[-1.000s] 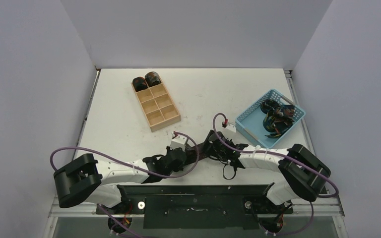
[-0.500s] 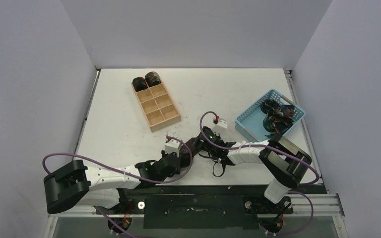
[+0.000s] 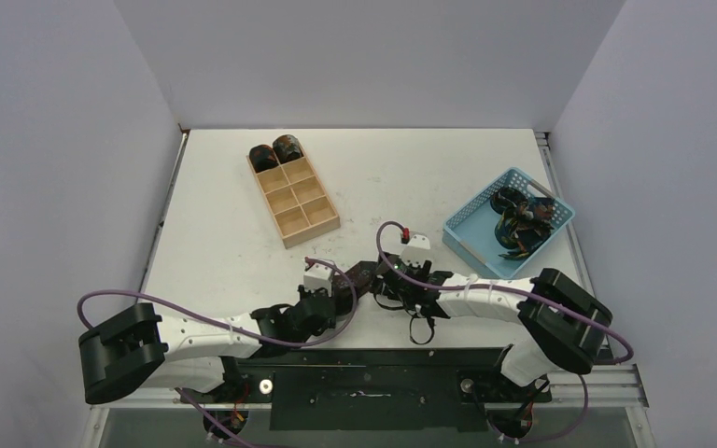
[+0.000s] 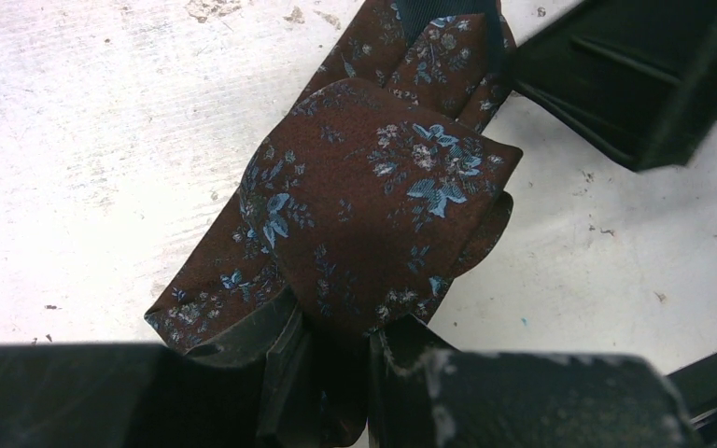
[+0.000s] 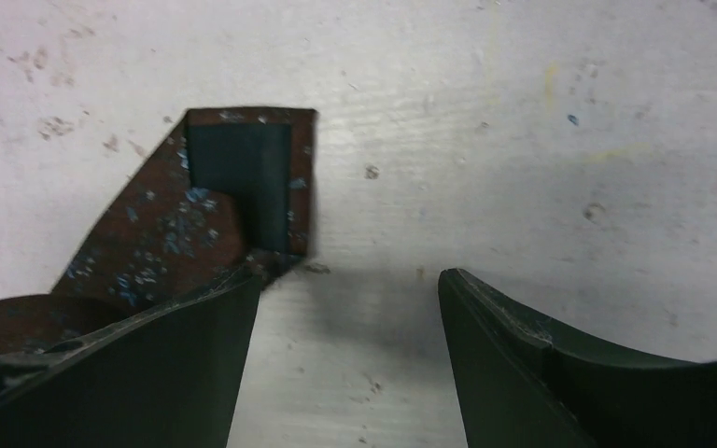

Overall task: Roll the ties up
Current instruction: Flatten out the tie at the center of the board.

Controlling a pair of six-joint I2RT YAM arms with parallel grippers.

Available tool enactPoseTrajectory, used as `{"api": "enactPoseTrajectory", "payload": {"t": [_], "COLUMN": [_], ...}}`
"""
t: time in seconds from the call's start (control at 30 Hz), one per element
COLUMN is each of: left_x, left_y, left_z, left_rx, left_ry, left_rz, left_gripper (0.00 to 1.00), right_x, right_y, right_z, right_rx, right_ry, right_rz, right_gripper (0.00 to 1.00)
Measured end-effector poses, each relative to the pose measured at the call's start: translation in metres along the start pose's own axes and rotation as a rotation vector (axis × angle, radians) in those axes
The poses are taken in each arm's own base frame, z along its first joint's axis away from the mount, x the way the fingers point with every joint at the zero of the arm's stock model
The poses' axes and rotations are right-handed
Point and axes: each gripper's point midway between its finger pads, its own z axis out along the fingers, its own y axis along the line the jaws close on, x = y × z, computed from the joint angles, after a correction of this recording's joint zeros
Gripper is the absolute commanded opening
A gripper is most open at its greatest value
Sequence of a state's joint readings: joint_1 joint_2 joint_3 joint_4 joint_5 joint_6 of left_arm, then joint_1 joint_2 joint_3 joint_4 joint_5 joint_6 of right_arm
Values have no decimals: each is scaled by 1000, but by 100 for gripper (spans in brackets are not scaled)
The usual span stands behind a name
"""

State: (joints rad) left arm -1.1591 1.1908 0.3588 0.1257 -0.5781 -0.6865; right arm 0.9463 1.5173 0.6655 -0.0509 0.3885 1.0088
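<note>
One of the ties is dark brown with small blue flowers. It lies folded over itself on the white table near the front edge. My left gripper is shut on its near fold, and the cloth bulges up between the fingers. My right gripper is open over bare table, its left finger at the edge of the tie's squared end. In the top view the two grippers face each other over this tie. Two rolled ties sit in the tray's far compartments.
The tan wooden tray stands at the back left centre, its other compartments bare. A light blue basket at the right holds several dark ties. Purple cables loop above both wrists.
Both wrists have drifted left and nearer with the tie. The right jaws narrowed and then spread wide again beside the tie's end. The left grip is unchanged.
</note>
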Motion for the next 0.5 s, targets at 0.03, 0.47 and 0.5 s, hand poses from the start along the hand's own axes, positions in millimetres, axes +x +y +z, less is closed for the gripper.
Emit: {"api": "enactPoseTrajectory", "payload": {"t": [0.03,0.47,0.5], "left_x": [0,0,0], "left_y": [0,-5,-6], "left_z": [0,1,1], "left_rx": [-2,32,36], "left_ry": [-1,-43,-43], "left_rz": [-4,-98,-102], "left_gripper": [0,0,0], "right_x": [3,9,8], "right_y": [-6,1,5], "right_z": [-4,-6,-4], "right_rx": [17,-7,-15], "right_ry": [18,75,76], "right_rz": [-15,23,33], "right_gripper": [67,70,69]}}
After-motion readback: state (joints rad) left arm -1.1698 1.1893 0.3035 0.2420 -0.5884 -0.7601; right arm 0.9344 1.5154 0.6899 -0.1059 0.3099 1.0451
